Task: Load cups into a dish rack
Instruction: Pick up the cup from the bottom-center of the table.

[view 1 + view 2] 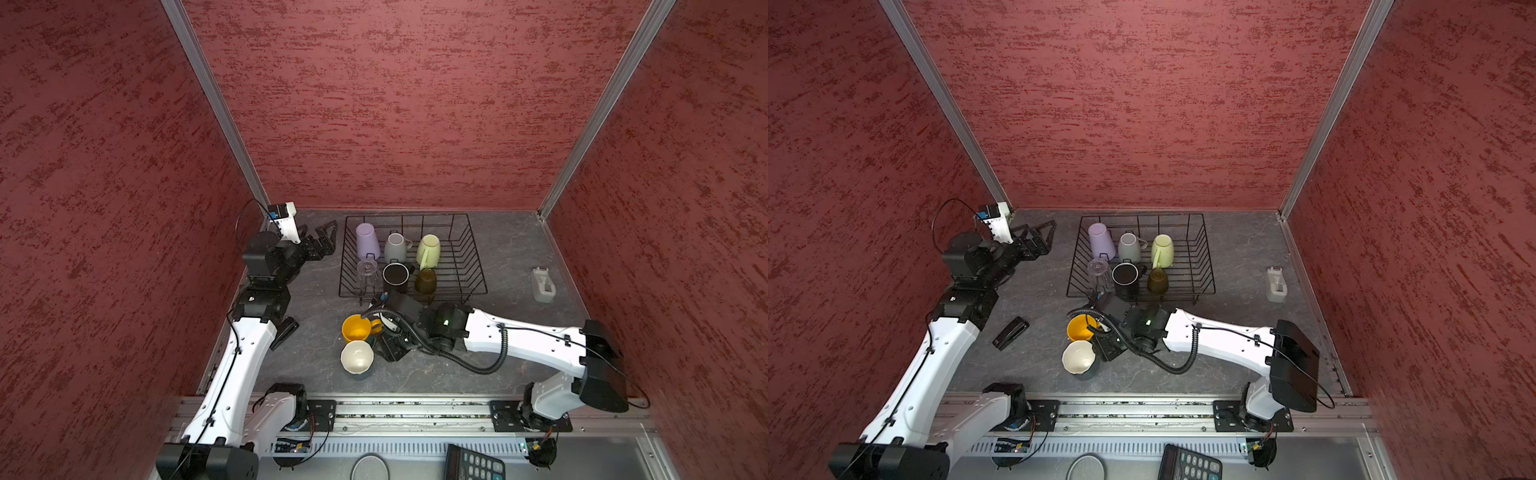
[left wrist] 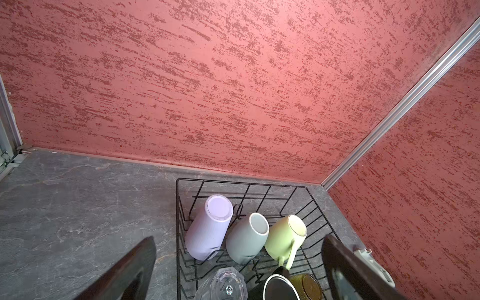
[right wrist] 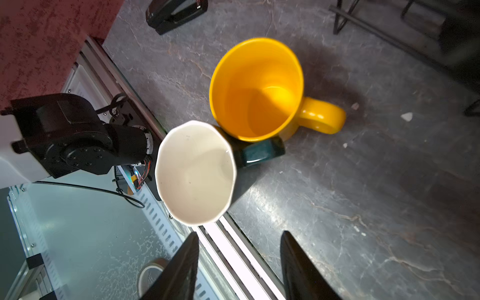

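I can read no text, label or number anywhere; the keys of the calculator point(image 1: 473, 463) (too blurred from here) give me nothing.

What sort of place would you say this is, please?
Most likely a robotics test cell dressed as a kitchen counter: red textured wall panels in metal framing, left arm and right arm bolted to an aluminium rail, and a dish rack on a stone-look countertop.
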Motion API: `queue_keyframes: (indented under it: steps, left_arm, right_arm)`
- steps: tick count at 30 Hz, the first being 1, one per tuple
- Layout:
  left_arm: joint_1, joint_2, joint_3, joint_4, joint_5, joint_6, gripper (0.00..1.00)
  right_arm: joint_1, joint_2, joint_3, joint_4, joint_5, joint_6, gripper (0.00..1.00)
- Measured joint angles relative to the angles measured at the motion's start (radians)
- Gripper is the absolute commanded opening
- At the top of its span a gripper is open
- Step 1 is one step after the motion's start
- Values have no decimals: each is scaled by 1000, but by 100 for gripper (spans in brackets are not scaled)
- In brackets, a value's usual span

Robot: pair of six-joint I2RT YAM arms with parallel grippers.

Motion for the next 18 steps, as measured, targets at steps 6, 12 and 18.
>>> queue_keyframes:
  steps: [6,12,18]
  left_arm:
    - [5,-16,-20,2,13,-15,99]
    - [6,-30,-29,4,20,-23,100]
    - [15,-47,-29,3,11,-26,100]
  right_arm:
    - [49,29,23,-31,26,55,51]
    - [64,68,68,-41,37,75,50]
    - [68,140,121,-58,58,82,47]
